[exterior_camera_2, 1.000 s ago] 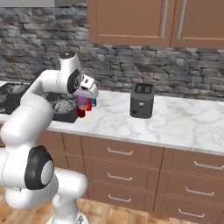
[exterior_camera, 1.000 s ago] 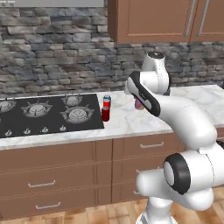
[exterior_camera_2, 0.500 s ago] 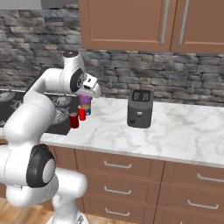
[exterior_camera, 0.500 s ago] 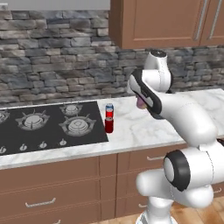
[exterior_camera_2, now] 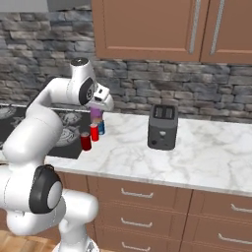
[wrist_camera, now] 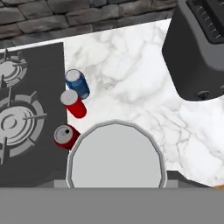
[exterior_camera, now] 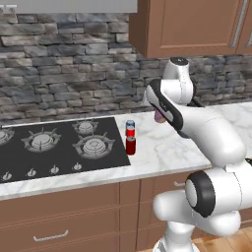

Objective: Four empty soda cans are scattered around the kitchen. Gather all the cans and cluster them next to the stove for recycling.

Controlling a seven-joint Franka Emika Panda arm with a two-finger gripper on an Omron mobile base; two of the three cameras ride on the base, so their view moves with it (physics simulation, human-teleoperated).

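— Three cans stand on the counter (exterior_camera_2: 206, 152) already, don't they?
— Yes: a blue-and-white can (wrist_camera: 78, 84), a red can (wrist_camera: 73, 104) and a dark red can (wrist_camera: 65, 136), in a short row just beside the stove (exterior_camera: 59, 147). The dark red one sits at the cooktop's edge, perhaps touching it; I can't tell for sure.
— Why there?
— That edge is where the task wants the cluster, so they are bunched close together and upright.
— And the fourth?
— The purple-pink can (exterior_camera_2: 96, 116) hangs under the gripper (exterior_camera_2: 97, 109), clear of the marble, above and just to the side of the row. In the hand view its silver top sits right at the fingers.
— So the pincer is clenched on it?
— Grasping it by the sides, upright, I'd say. Held that way it can go straight down onto its base.
— Why not closer to the toaster (exterior_camera_2: 163, 126)?
— The toaster is well apart from the stove; setting it there would split the cluster. The bare marble next to the row looks like the sensible spot.
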